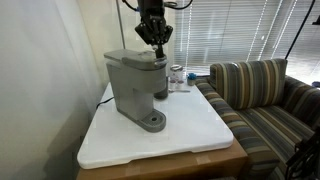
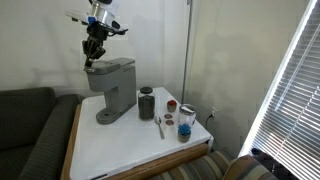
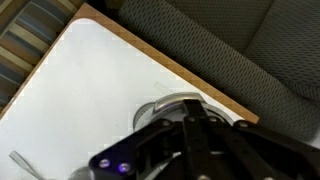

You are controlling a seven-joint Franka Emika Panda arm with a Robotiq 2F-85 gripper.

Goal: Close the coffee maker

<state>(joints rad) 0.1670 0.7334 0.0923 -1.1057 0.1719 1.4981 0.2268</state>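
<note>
The coffee maker point(image 1: 135, 85) is a boxy gray machine on the white table point(image 1: 190, 135), also seen in an exterior view point(image 2: 112, 88). Its top lid looks flat and down in both exterior views. My gripper point(image 1: 153, 44) hangs at a tilt over the brew-head end of the top, at or just above the lid point(image 2: 94, 60). In the wrist view the black fingers point(image 3: 190, 110) are pressed together with nothing between them, and the round drip base point(image 3: 160, 106) shows below them.
A dark canister point(image 2: 147, 103), small jars point(image 2: 186, 121) and a spoon point(image 2: 159, 126) stand beside the machine. A striped couch point(image 1: 262, 92) flanks one side of the table, a dark couch point(image 2: 28, 125) another. A wall is behind.
</note>
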